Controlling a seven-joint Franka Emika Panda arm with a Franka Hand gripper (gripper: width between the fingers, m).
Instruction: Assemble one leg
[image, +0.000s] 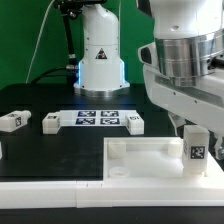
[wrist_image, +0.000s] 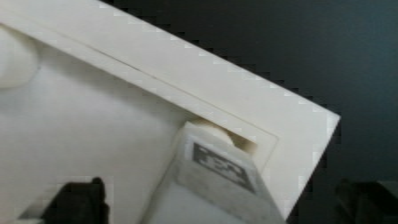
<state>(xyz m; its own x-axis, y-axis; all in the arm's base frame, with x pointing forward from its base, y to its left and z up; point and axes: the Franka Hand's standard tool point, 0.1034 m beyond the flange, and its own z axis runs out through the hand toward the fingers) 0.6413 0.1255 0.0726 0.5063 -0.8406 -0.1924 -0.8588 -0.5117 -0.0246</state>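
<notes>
1. The table (image: 60, 150) is a flat, matte black surface. Its near edge is cut off by the frame.

2. The arm (image: 185, 60) has a smooth, glossy white shell with a ribbed metal collar. It fills the upper part of the exterior view's right, and its upper links run out of frame.

3. The tray-like piece (image: 150, 157) is a large white square of matte plastic with a raised rim. It lies flat on the table below the arm. In the wrist view only one corner of it (wrist_image: 107, 130) shows, and the rim reads as a stepped double edge.

4. The marker board (image: 98, 118) is a thin white strip printed with black-and-white tags. It lies flat, further back on the table.

5. The leg (image: 197, 145) is a stubby white plastic block with a square tag on one face. It stands upright at the tray-like piece's corner on the exterior view's right, directly below the wrist. The wrist view shows the leg (wrist_image: 217, 170) against a rounded notch in that corner (whether it is fully seated cannot be told, and the tag is blurred).

6. Three loose legs (image: 12, 121) (image: 50, 121) (image: 134, 122) of the same shape lie near the marker board, well apart from the tray-like piece.

7. The gripper (wrist_image: 217, 205) stands over the leg with its jaws apart. The dark fingertips (wrist_image: 75, 203) flank the leg, and white plastic shows between each tip and the block. Both tips are cropped by the frame.
</notes>
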